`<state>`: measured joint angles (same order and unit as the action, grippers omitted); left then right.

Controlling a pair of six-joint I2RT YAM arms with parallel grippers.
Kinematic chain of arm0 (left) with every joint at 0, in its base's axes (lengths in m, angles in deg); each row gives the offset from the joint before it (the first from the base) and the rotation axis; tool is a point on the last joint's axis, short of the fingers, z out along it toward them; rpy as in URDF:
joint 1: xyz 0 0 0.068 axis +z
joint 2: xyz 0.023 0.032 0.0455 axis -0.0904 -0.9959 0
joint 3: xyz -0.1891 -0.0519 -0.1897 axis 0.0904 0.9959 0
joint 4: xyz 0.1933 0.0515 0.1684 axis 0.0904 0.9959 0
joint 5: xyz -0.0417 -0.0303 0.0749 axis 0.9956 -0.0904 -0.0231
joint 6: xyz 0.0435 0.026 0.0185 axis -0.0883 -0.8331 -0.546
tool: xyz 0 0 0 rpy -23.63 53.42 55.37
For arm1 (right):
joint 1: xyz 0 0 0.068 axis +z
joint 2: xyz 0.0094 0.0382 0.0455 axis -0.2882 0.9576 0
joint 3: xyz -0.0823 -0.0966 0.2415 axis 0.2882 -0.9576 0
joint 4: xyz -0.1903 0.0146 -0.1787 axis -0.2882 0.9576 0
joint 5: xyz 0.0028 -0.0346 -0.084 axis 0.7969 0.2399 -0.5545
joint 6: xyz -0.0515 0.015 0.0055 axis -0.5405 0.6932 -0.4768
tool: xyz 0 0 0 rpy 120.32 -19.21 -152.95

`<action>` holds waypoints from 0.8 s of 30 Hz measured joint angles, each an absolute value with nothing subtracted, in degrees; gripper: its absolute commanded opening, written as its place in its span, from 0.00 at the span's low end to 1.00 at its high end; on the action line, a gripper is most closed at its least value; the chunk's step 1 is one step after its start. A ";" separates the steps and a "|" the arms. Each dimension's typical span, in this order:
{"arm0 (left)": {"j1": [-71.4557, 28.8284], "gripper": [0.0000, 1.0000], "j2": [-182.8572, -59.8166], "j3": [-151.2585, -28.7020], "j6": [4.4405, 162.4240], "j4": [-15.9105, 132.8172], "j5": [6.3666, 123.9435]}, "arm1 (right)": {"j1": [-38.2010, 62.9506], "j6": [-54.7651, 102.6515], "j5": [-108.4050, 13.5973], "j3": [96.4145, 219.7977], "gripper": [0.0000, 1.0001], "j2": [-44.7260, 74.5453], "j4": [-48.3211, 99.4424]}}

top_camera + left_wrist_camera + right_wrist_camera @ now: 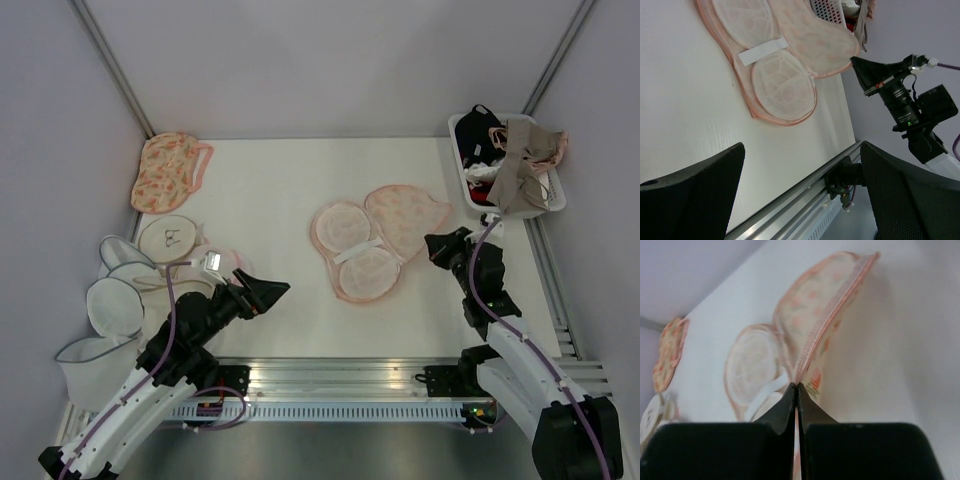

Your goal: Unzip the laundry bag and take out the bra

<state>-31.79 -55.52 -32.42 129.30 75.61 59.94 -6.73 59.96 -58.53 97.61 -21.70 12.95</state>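
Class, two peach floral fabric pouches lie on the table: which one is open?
The central peach floral pouch: its flap is spread, showing pale round cups, with the right gripper pinching its edge. The far-left pouch is closed.

The white surface (270, 180) is walled on its left, far and right sides, with a metal rail (340, 375) along its near edge. Just right of the middle the laundry bag (372, 245) lies open: two round white mesh cups joined by a white band, with the peach floral flap spread to their far right, its right edge lifted off the surface. A second floral pouch (168, 172) lies flat in the far-left corner. White round mesh bags (118, 300) are heaped overlapping at the near left. A white basket (458, 145) stands in the far-right corner.
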 measured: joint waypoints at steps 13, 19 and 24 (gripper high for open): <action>-31.79 1.00 -54.64 -32.42 130.09 76.83 59.64 | 14.36 26.41 -26.18 124.43 0.00 10.16 13.06; -31.79 1.00 -53.09 -32.42 130.64 77.46 58.50 | 28.04 13.60 -22.31 132.43 0.00 20.87 28.06; -31.79 1.00 -52.74 -32.42 131.05 78.47 57.34 | 34.60 9.69 -23.98 132.93 0.01 27.63 37.92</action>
<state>-31.79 -52.74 -32.42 131.05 78.47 57.34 34.60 9.69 -23.98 132.93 27.63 37.92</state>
